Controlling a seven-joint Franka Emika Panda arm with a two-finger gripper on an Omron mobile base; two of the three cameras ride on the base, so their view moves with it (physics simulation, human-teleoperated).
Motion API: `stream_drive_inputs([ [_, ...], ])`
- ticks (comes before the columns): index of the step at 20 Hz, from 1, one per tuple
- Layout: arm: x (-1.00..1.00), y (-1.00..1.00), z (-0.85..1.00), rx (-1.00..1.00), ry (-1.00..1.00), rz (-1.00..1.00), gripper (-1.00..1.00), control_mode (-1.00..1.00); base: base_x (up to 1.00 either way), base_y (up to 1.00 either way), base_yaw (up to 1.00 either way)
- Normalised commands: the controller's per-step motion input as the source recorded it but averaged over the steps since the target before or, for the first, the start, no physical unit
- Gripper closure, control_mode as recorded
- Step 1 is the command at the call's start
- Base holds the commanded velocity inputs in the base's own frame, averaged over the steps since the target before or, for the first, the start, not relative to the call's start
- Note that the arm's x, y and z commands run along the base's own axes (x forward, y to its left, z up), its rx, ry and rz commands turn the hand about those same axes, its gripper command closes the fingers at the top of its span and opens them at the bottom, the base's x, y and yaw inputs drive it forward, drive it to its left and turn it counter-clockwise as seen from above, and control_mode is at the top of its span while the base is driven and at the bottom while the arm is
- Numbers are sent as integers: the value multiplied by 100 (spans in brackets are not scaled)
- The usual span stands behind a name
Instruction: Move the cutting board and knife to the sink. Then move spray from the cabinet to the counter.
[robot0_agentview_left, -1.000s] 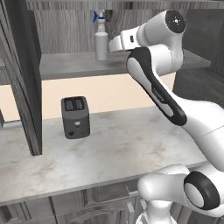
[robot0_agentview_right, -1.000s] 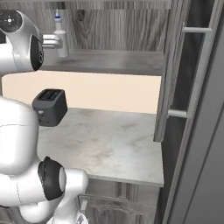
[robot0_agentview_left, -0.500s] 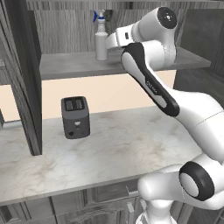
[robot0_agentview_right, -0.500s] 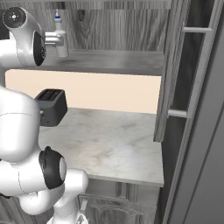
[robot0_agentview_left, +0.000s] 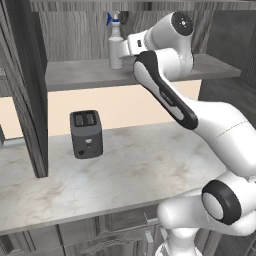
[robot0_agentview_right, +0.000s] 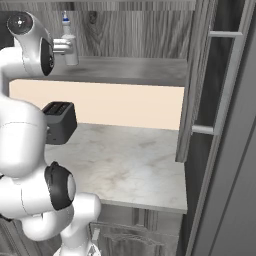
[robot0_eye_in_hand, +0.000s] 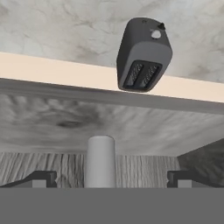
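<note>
Inside the open cabinet (robot0_agentview_left: 75, 75), the spray (robot0_agentview_left: 115, 47) stands upright on the shelf, between the gripper's (robot0_eye_in_hand: 107, 178) 2 wide-open fingers, not gripped.

This is a rendered home kitchen. A grey-white marbled table (robot0_agentview_left: 125, 175) sits over dark base cabinets (robot0_agentview_left: 100, 235) and carries a dark two-slot toaster (robot0_agentview_left: 86, 134), while a wood-grain wall cabinet (robot0_agentview_right: 150, 30) stands open above, its shelf (robot0_agentview_left: 85, 75) bare wood.
</note>
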Motion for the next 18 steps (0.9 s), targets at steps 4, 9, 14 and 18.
stream_drive_inputs([
  [4,30,0,0,0,0,0,-100,-100,0,0,0],
  [9,37,0,0,0,0,0,-100,-100,0,0,0],
  [14,33,4,-1,0,0,0,-100,-100,0,0,0],
  [18,32,5,0,0,0,0,-100,-100,0,0,0],
])
